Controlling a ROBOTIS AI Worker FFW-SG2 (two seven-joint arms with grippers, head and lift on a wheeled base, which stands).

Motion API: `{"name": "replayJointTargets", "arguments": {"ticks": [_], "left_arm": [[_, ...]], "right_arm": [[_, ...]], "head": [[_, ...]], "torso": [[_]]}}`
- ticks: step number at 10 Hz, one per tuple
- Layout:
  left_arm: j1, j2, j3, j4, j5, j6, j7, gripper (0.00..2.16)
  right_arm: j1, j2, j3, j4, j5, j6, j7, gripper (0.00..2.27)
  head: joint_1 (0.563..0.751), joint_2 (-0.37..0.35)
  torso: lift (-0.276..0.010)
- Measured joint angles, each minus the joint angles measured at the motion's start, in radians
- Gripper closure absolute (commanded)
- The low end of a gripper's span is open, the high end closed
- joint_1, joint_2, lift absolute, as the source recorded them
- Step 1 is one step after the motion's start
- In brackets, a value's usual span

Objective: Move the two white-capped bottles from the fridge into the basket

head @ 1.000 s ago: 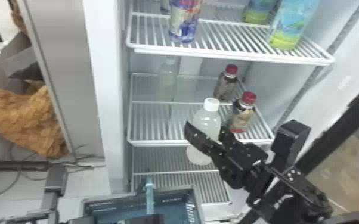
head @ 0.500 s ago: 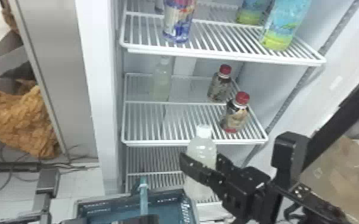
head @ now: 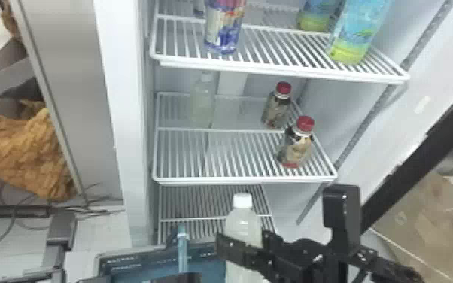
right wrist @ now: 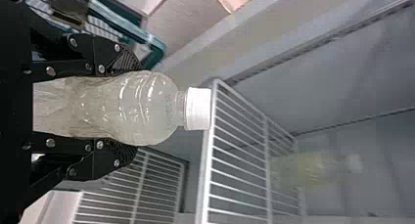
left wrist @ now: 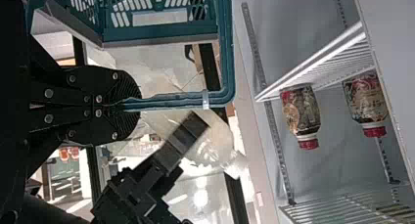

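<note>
Fridge (head: 122,124) shelves back the head view: your right gripper (head: 243,241) grasps one bottle (head: 242,224), upright beside the basket (head: 135,251); the other bottle (head: 202,99) stands on a shelf (head: 244,180) with two red-capped drinks (head: 297,145). Left wrist view: your left gripper (head: 177,278) is clamped on the basket's handle (left wrist: 171,101). Right wrist view: the grasped bottle sits between both fingers (right wrist: 117,158), its white cap (right wrist: 198,109) beyond their tips.

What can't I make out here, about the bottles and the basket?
- Held bottle's base: behind the robot's right arm in the right wrist view; cut off by the head view's bottom edge.
- Basket's floor: cut off by the head view's bottom edge and the left wrist view's top edge.
- Front blue-green bottle's top: cut off by the head view's top edge.
- Back bottle's fill level: too blurred, head view.
</note>
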Motion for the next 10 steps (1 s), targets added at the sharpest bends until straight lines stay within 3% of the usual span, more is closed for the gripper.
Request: {"name": "replayJointTargets", "arguments": {"ticks": [4,10], "left_arm": [[-0.004,0.000,-0.002,0.000,0.000,0.000,0.000,1.16],[-0.007,0.002,-0.005,0.000,0.000,0.000,0.000,1.16]], "right_arm": [[-0.059,-0.016,0.025,0.096,-0.047,0.101,0.001,0.88],[-0.158,-0.040,0.093,0.304,-0.077,0.087,0.002,0.87]], "head": [[0.695,-0.214],[0.695,-0.172]], "torso": [[-0.260],[-0.260]]}}
